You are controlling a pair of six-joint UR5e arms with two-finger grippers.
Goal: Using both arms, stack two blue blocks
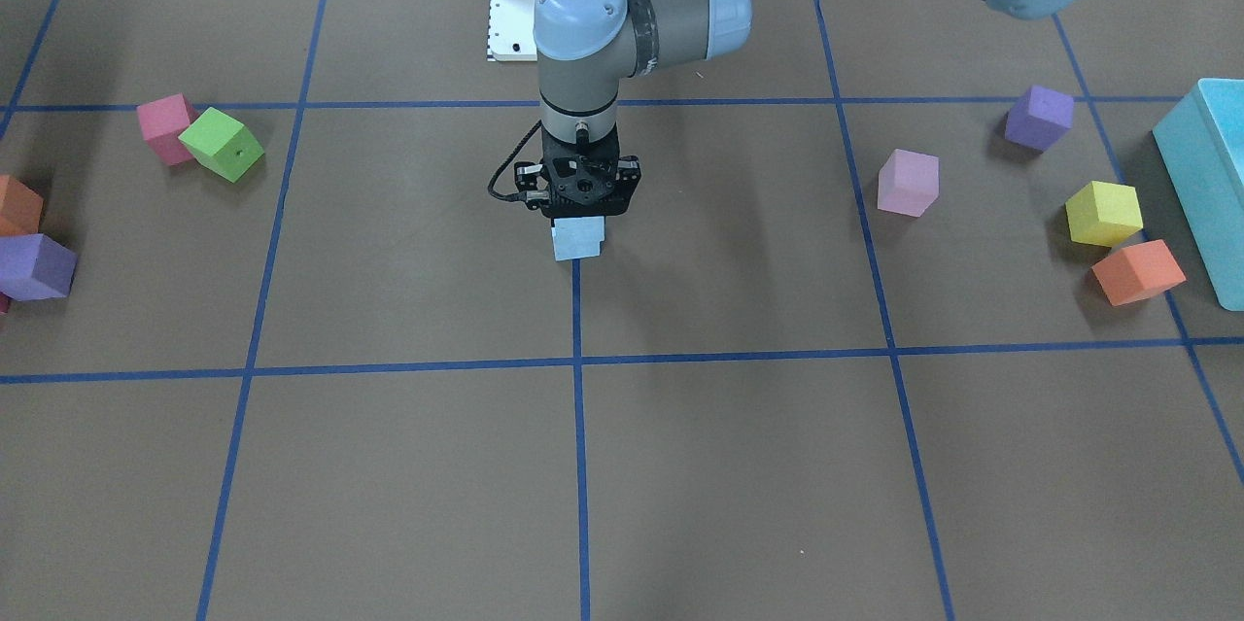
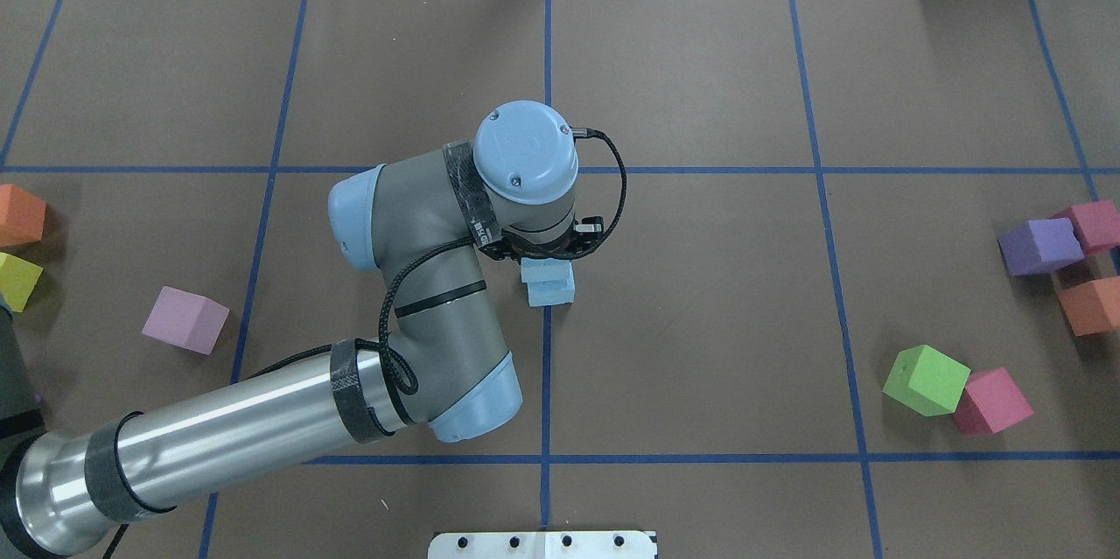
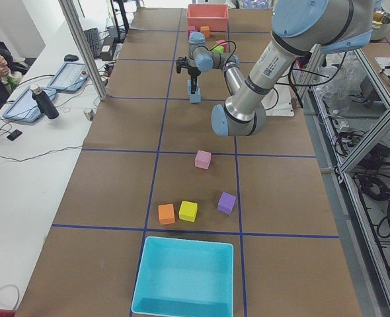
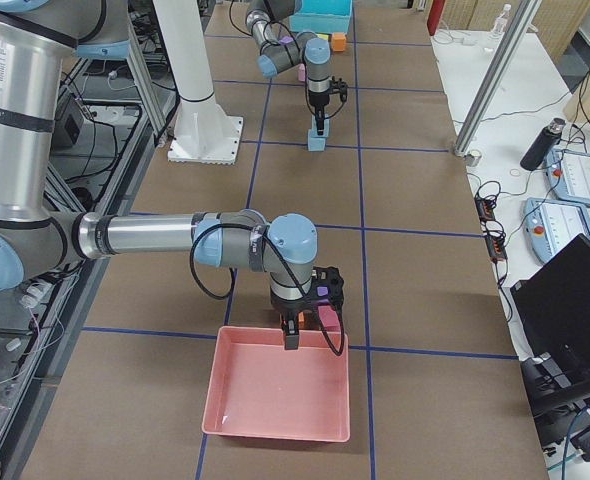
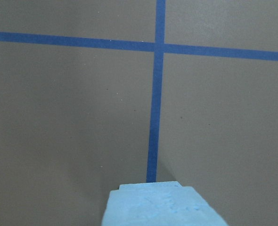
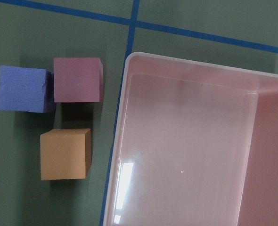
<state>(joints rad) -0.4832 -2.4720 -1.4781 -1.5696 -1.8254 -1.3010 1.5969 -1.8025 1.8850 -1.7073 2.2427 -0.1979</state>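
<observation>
Two pale blue blocks sit at the table's centre on a blue tape line, one (image 2: 544, 269) on or just above the other (image 2: 553, 292). In the front view they show as one blue shape (image 1: 578, 240) under my left gripper (image 1: 580, 216). The left gripper points straight down and looks shut on the upper block. That block fills the bottom of the left wrist view (image 5: 160, 207). My right gripper (image 4: 291, 338) hangs over a pink tray (image 4: 275, 435). I cannot tell whether it is open or shut. Its wrist view shows no block held.
Pink (image 1: 165, 127), green (image 1: 224, 145), orange (image 1: 17, 203) and purple (image 1: 34, 266) cubes lie on one side. Lilac (image 1: 908, 182), purple (image 1: 1038, 116), yellow (image 1: 1103, 213) and orange (image 1: 1137, 271) cubes and a turquoise box (image 1: 1210, 174) lie on the other. The white pedestal (image 1: 510, 9) stands behind.
</observation>
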